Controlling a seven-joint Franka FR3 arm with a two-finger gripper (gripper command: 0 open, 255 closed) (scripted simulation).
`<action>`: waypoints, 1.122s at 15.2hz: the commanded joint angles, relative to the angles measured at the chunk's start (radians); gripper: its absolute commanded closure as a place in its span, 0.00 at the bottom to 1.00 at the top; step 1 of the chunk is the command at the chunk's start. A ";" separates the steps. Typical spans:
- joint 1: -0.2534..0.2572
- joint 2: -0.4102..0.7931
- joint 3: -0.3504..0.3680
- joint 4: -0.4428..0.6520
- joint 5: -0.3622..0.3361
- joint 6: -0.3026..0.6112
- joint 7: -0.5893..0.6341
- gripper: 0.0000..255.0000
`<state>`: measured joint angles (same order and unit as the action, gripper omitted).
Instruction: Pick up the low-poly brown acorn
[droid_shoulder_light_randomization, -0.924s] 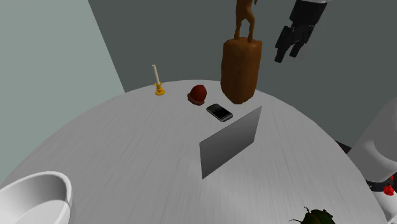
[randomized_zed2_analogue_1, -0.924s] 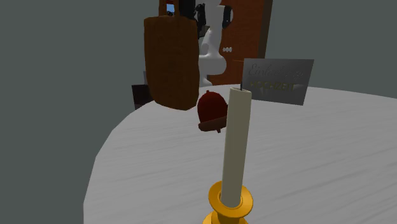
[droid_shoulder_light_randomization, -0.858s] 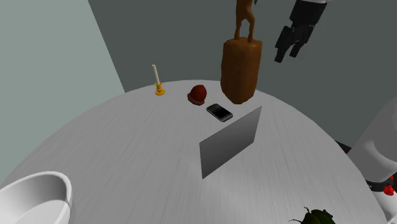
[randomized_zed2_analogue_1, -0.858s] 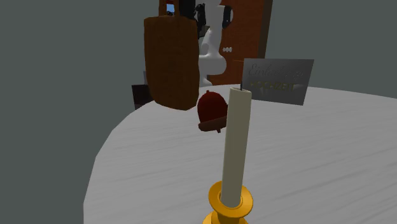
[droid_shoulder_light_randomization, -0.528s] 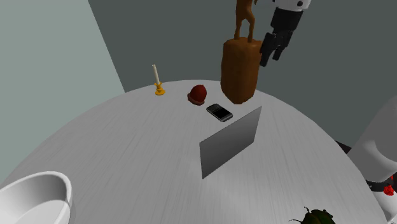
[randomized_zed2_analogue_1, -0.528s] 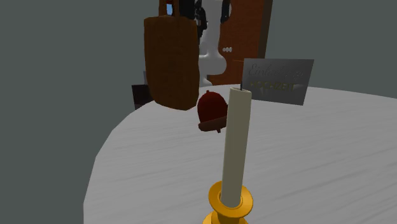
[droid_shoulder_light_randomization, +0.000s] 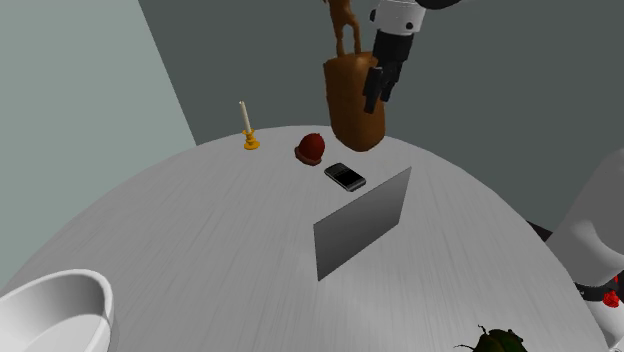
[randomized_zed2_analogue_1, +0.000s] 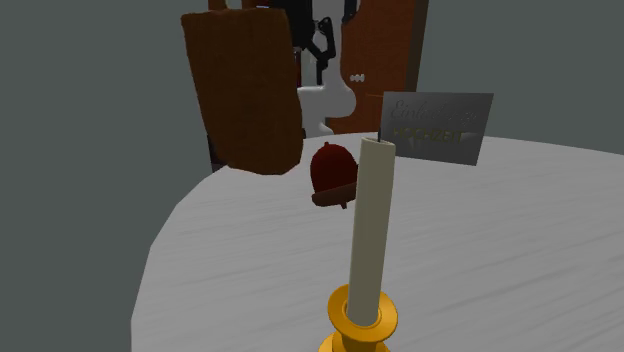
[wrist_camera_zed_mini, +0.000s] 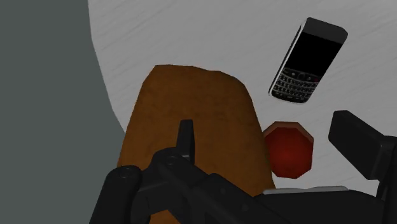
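- The round pale-grey desk (droid_shoulder_light_randomization: 200, 250) carries everything; the small things sit gathered near its far rim in the shoulder view
- The tall brown block (droid_shoulder_light_randomization: 352, 105), with a small brown figure on top, leans over at that rim instead of standing square; the arm's hand overlaps its upper side, so I judge that the hand is pushing it, as it stands right beside the way down to the target
- The upright grey panel (droid_shoulder_light_randomization: 362, 225) stands on edge nearer the stand, well apart from the target and no hindrance to the reach
- The black pincer (droid_shoulder_light_randomization: 378, 88) hangs high over the desk against the block; in the wrist view its fingers (wrist_camera_zed_mini: 362, 149) stand well apart and clasp nothing
- The white candle (droid_shoulder_light_randomization: 247, 128) in its gold holder stands upright, apart from the target on the shoulder view's left
- The black keypad phone (wrist_camera_zed_mini: 308, 60) lies flat near the target
- The faceted dark red-brown acorn (droid_shoulder_light_randomization: 311, 148) rests on the desk between candle and block, just beside the block's foot, untouched; the descent to it is not yet made
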<state>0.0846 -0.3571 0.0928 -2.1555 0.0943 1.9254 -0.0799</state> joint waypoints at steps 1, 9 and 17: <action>0.013 0.078 0.009 0.047 -0.002 0.029 -0.033 0.00; 0.065 0.367 0.059 0.280 -0.032 0.074 -0.138 0.00; 0.085 0.475 0.077 0.319 -0.050 0.139 -0.170 0.00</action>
<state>0.1691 0.1162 0.1691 -1.8275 0.0444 2.0528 -0.2501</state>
